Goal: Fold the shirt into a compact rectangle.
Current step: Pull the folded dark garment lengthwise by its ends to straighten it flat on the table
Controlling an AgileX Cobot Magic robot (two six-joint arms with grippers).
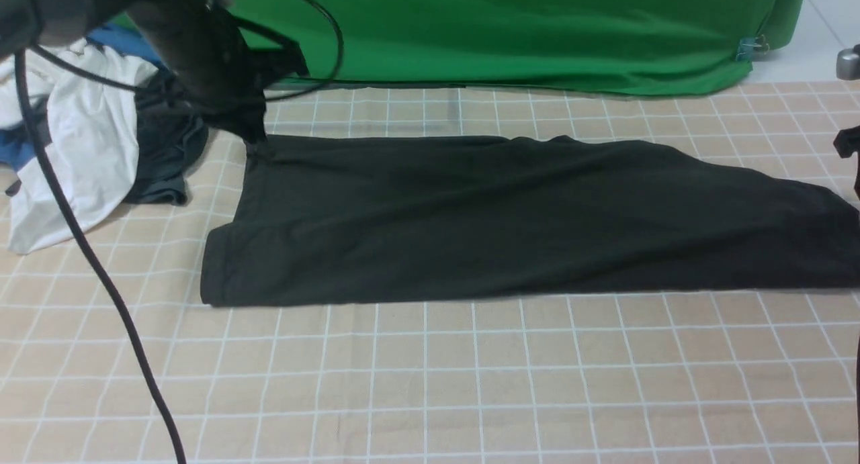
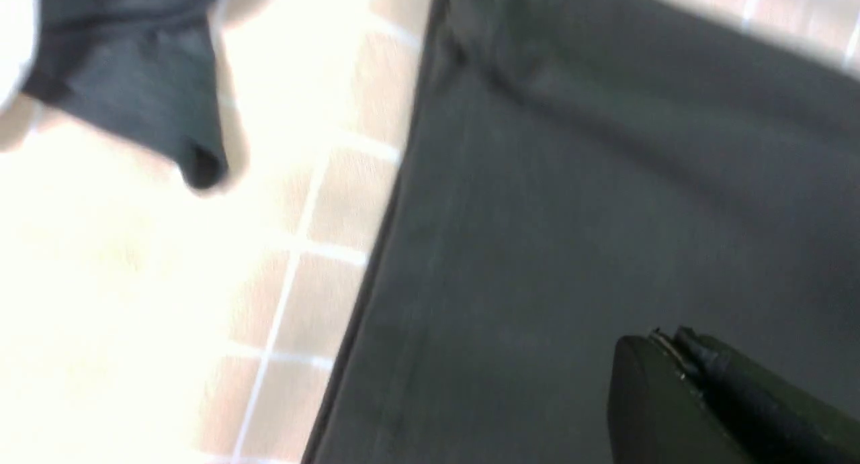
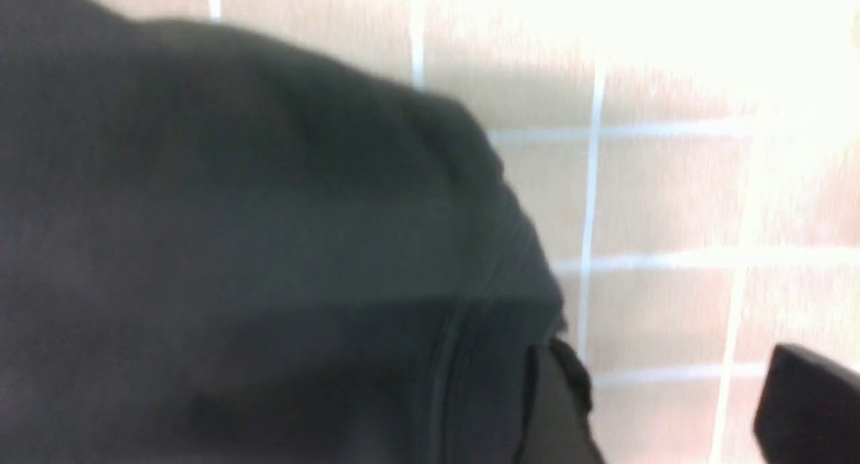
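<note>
Two ends to bring together next

One long band is what the shirt (image 1: 470,215) makes on the checked cloth (image 1: 470,383), so I judge the lengthwise folding done and the crosswise fold next; it calls for a grip on one end. The left gripper (image 2: 662,346) is closed, no cloth seen in it, the shirt's left part well below it. The right gripper (image 3: 678,397) has jaws apart and empty, the shirt's edge just beside one finger

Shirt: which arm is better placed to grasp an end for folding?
Probably right: the right gripper is open at the edge of the shirt; the left gripper is shut over it.
</note>
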